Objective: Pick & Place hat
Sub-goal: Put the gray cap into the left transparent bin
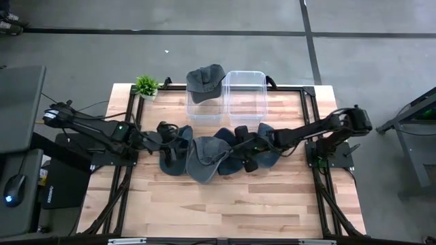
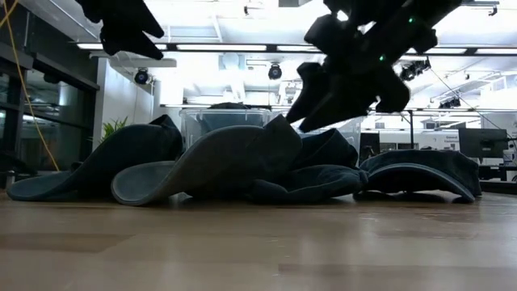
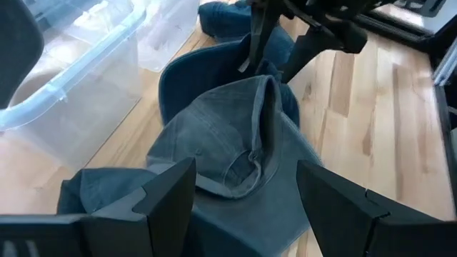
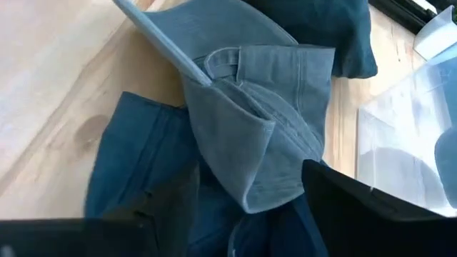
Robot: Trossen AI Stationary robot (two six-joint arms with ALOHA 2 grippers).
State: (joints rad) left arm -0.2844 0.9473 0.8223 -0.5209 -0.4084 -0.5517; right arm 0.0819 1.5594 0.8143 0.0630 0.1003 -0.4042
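Note:
Several hats lie in a heap at the table's middle: a grey-blue hat [image 1: 204, 160] [image 4: 250, 121] among dark blue hats [image 1: 172, 155] [image 1: 262, 155]. My right gripper [image 1: 240, 144] [image 2: 311, 101] is open just above the grey-blue hat, with a finger on each side of its raised fold [image 3: 268, 86]. My left gripper [image 1: 165, 139] [image 3: 246, 178] hangs open above the heap's left end, clear of it. Another grey hat [image 1: 204, 80] rests on the left clear bin [image 1: 194, 112]. My right gripper comes slanting down from the table's right, its open fingers [image 3: 251, 50] on either side of the grey-blue hat's raised fold. I cannot tell whether they touch the cloth. The hat rests on the heap.
Two clear plastic bins stand side by side at the far middle, the right one [image 1: 246, 102] with nothing in it. A small potted plant [image 1: 146, 86] stands at the far left corner. Bare wood [image 1: 225, 204] stretches toward the near edge.

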